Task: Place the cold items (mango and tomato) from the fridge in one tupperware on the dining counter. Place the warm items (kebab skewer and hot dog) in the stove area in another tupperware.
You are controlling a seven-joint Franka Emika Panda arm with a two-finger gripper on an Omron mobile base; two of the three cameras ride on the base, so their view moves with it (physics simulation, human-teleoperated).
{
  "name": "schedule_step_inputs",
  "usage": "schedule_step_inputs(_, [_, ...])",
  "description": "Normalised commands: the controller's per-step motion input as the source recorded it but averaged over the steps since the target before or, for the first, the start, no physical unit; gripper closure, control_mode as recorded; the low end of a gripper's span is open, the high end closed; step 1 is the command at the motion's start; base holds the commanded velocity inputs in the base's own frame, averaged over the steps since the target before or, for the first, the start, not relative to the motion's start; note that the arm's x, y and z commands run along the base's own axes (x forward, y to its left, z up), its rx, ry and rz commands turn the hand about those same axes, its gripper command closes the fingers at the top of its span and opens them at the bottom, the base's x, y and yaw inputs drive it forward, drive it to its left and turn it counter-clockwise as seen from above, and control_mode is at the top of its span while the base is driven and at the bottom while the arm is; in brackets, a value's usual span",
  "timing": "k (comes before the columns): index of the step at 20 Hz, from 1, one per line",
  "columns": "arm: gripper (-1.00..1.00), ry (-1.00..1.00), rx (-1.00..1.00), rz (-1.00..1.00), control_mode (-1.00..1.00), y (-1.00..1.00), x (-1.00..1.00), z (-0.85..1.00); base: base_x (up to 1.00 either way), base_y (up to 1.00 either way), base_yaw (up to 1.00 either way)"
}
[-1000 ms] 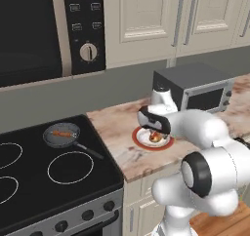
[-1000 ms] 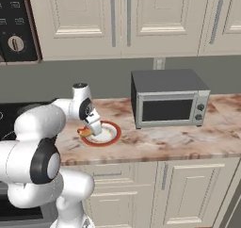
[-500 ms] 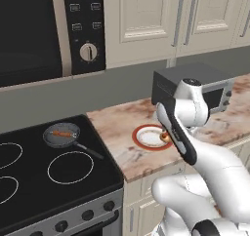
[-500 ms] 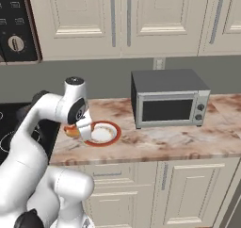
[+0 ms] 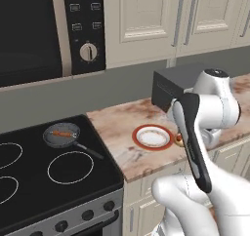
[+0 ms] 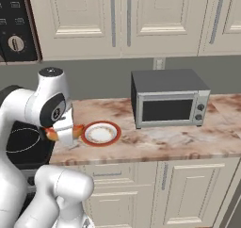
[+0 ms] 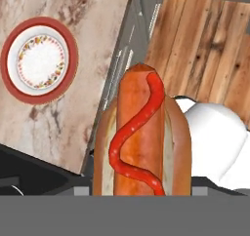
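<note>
My gripper point(image 6: 65, 132) is shut on the hot dog point(image 7: 141, 137), an orange-red sausage with a ketchup squiggle in a tan bun. I hold it in the air over the front edge of the marbled counter point(image 6: 155, 142), just left of the plate; its ends stick out at either side of the hand point(image 6: 77, 129). A sliver of the hot dog point(image 5: 179, 141) shows behind my forearm in the left base view. The kebab skewer point(image 5: 61, 133) lies in a small black pan point(image 5: 49, 138) on the stove point(image 5: 49, 181). The mango, tomato, fridge, dining counter and tupperware are out of view.
A red-rimmed white plate point(image 6: 100, 133) sits bare on the counter beside my hand. A steel toaster oven point(image 6: 169, 100) stands to its right. A built-in oven with a dial point(image 5: 88, 51) and cream wall cabinets point(image 6: 127, 20) hang above. Wooden floor point(image 7: 205, 49) lies below the counter edge.
The hot dog has come off the plate in my gripper. The arm has swung up and back toward the counter's front edge, leaving the plate bare.
</note>
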Motion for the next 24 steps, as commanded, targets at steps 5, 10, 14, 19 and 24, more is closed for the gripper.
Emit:
schedule_step_inputs(5, [1.00,0.10,-0.13,-0.05,-1.00,0.00,0.00,-0.13,0.00,0.00,0.00])
schedule_step_inputs(10, [1.00,0.00,0.00,-0.04,-1.00,0.00,-0.23,0.00,0.00,0.00,0.00])
schedule_step_inputs(14, [1.00,0.00,0.00,0.00,1.00,0.00,0.00,0.00,-0.98,0.11,-0.24])
schedule_step_inputs(19, [1.00,0.00,0.00,0.00,1.00,0.00,0.00,0.00,-1.00,0.53,-0.44])
schedule_step_inputs(24, [1.00,0.00,0.00,0.00,1.00,0.00,0.00,0.00,-0.86,0.30,-0.73])
